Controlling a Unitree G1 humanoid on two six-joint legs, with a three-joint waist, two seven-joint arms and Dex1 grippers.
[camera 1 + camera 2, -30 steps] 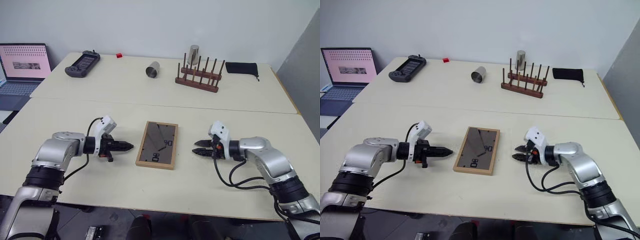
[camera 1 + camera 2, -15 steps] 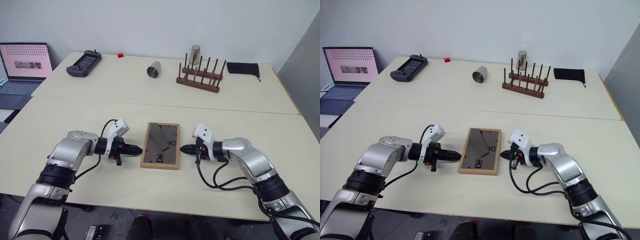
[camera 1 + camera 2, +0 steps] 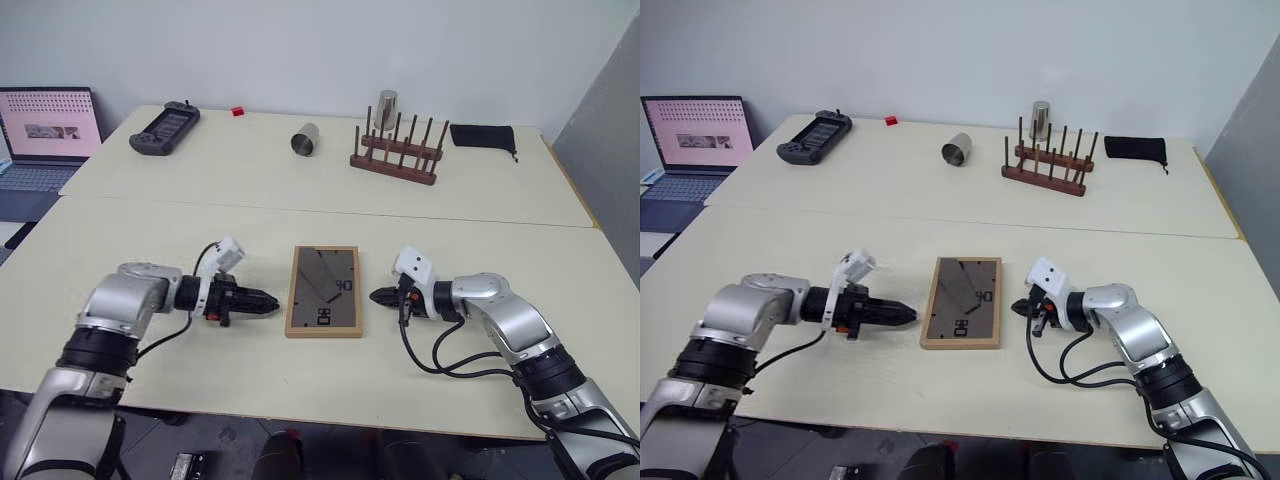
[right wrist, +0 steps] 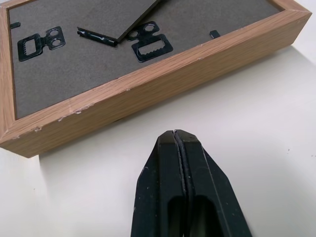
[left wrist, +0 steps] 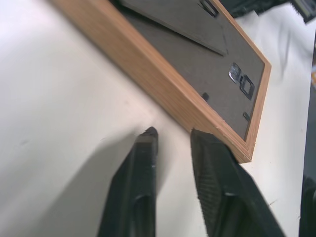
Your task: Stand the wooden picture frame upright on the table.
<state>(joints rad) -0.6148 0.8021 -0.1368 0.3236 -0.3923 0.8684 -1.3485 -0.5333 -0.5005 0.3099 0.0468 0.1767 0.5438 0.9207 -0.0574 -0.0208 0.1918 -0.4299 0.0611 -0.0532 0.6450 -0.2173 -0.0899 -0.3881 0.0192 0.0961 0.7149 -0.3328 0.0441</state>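
My left gripper (image 5: 170,136) sits just beside the left long edge of the wooden picture frame (image 3: 323,290), fingers slightly parted, one fingertip (image 5: 205,140) at the wood, nothing grasped. My right gripper (image 4: 175,136) is clenched on nothing, tips near the frame's right edge, not touching. The frame lies flat, back panel up, stand folded, on the table (image 3: 150,230) between both grippers.
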